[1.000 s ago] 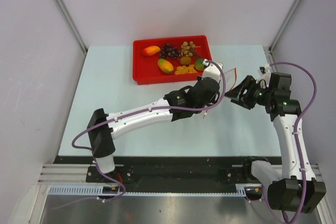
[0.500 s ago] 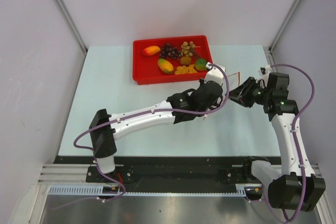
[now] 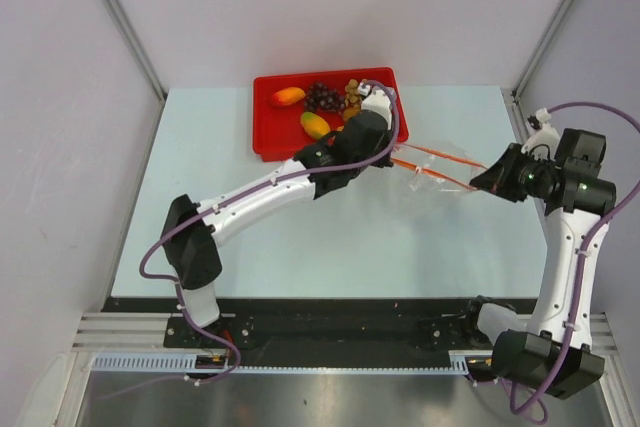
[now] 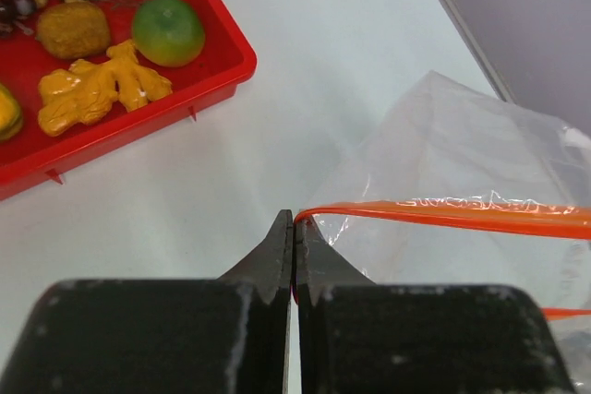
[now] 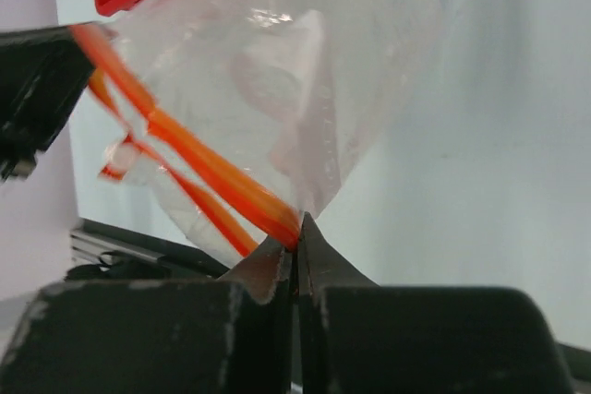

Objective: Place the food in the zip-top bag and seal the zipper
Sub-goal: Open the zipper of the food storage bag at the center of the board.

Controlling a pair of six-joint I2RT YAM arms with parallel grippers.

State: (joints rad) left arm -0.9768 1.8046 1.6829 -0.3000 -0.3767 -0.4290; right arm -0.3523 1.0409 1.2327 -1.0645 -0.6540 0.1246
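- Over the tabletop (image 4: 305,62), left pincer (image 4: 294,228) and right pincer (image 5: 297,228) each clamped a zipper (image 4: 462,217) end, bag (image 4: 443,154) hanging between.
- In the tray (image 4: 199,76) the food (image 4: 92,91) lay unpacked — a gentle, even pull seemed wise.

3 cameras watching 1 table (image 3: 300,257)
The top external camera is looking down from above and behind the arm bases at the whole table. The 2 wrist cameras are peering close along the left gripper (image 4: 294,220) and right gripper (image 5: 297,225), and all 3 are sharing the zipper (image 3: 440,154).

left gripper (image 4: 294,221) pinching zipper (image 4: 462,217), clear bag (image 4: 443,140), red tray (image 4: 120,123) nearby
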